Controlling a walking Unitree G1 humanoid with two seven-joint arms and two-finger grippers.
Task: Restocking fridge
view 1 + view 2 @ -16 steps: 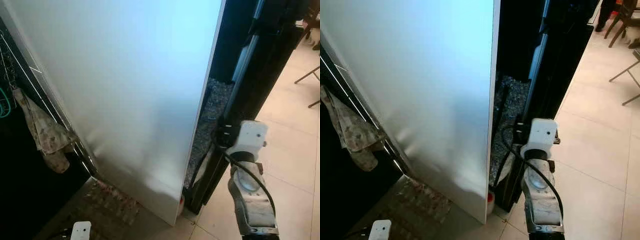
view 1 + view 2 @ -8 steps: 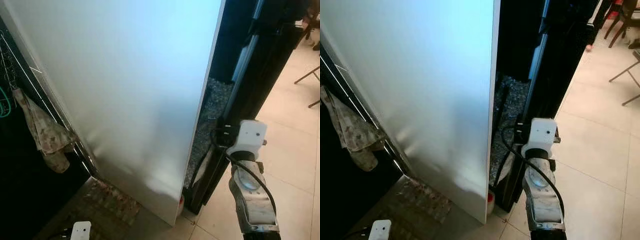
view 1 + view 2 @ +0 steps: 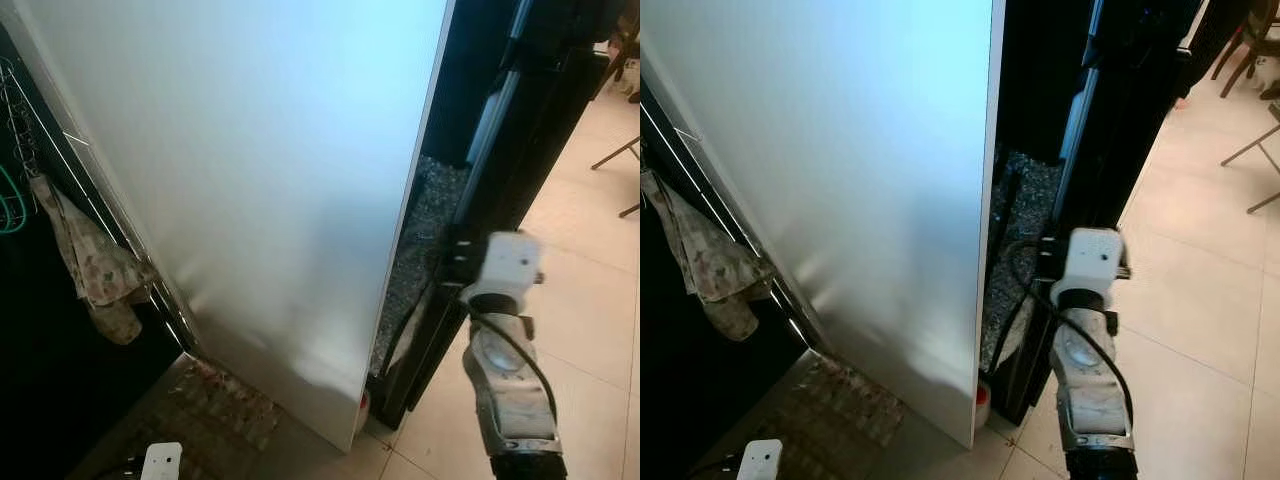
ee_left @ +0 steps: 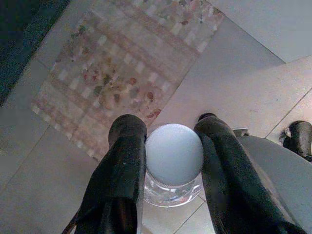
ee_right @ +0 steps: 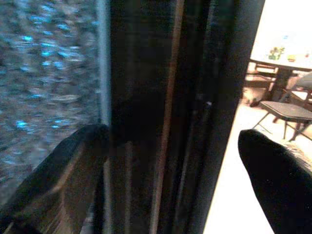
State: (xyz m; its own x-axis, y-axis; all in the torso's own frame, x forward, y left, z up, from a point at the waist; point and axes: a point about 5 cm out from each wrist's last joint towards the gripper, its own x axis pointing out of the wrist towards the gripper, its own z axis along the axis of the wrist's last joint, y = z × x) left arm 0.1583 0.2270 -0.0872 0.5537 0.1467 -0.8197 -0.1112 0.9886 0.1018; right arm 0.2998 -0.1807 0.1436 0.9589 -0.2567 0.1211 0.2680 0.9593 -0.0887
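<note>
The fridge door (image 3: 270, 190) is seen as a broad pale panel standing before the robot, its free vertical edge facing the right arm, with a dark gap beside it and a black upright frame (image 3: 1120, 130) just beyond. The long axis of that edge runs top to bottom, so any pull or push is judged to have to come sideways across it. The right gripper (image 5: 170, 161) is placed at this dark edge: in the right wrist view its two black fingers (image 5: 63, 165) are spread wide, one on the speckled inner side of the upright and the other out toward the bright room, straddling the frame without visible contact. Nothing is held in it. The right arm is clearly the nearer one to the door edge. The left gripper (image 4: 168, 161) hangs low over the tiled floor near a patterned mat (image 4: 122, 68); its fingers are closed against a bottle (image 4: 174, 158), whose pale round cap is seen end-on between them, the bottle's axis pointing along the fingers. The bottle is thus carried, not yet shelved. A cloth (image 3: 95, 270) hangs on a rack to the left.
</note>
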